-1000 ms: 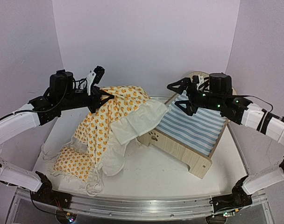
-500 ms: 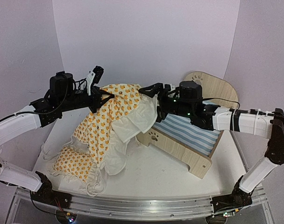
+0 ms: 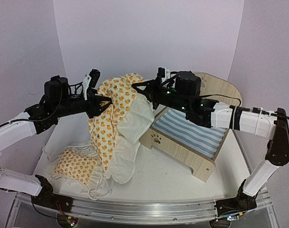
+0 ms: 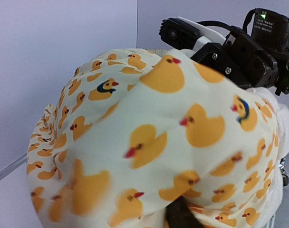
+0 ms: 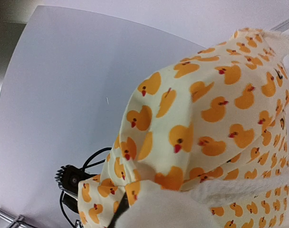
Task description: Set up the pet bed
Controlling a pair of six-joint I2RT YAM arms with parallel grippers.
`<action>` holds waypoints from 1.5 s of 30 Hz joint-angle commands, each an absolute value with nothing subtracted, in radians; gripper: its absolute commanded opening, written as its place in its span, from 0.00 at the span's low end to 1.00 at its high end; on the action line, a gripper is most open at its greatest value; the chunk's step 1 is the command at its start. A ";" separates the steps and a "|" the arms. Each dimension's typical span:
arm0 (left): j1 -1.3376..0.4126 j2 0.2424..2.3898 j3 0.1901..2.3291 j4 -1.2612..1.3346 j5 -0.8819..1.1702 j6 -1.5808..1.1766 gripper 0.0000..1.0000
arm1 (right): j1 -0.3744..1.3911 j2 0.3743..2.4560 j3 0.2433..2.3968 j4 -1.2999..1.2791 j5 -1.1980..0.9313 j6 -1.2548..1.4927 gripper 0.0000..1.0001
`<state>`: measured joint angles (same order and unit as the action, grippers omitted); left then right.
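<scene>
The pet bed (image 3: 180, 148), a light plywood frame with a paw cutout, stands right of centre with its blue-and-white striped mattress (image 3: 194, 130) bare. The duck-print blanket (image 3: 109, 128) hangs in the air left of the bed, between both grippers. My right gripper (image 3: 140, 89) is shut on its top edge near the peak. My left gripper (image 3: 101, 99) is at the fabric's edge, its jaws opening. In the left wrist view the blanket (image 4: 158, 137) covers most of the picture. The right wrist view is about half filled by the blanket (image 5: 206, 109).
A small matching duck-print pillow (image 3: 75, 166) lies on the table at the near left, below the hanging blanket. The rounded headboard (image 3: 223, 88) rises at the back right, behind my right arm. White walls close in on three sides.
My right arm swung left from above the mattress and closed on the blanket's top. The blanket lifted off the bed's corner and bunched higher. My left arm drew back slightly to the left.
</scene>
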<state>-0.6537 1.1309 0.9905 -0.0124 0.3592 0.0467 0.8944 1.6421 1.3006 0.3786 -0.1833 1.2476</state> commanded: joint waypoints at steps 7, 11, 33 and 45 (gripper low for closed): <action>-0.653 0.818 0.931 -0.151 0.489 0.141 0.81 | 1.086 1.576 1.667 -0.073 -0.323 0.234 0.00; -0.653 0.716 0.940 -0.197 0.446 0.129 0.83 | 1.111 1.512 1.694 -0.205 -0.418 0.117 0.00; -0.653 0.922 0.984 -0.066 0.347 -0.018 0.87 | 0.635 1.321 1.203 0.186 0.434 -0.157 0.00; -0.652 1.203 1.016 0.042 0.406 -0.278 0.96 | 0.258 1.339 1.182 0.312 -0.017 0.155 0.00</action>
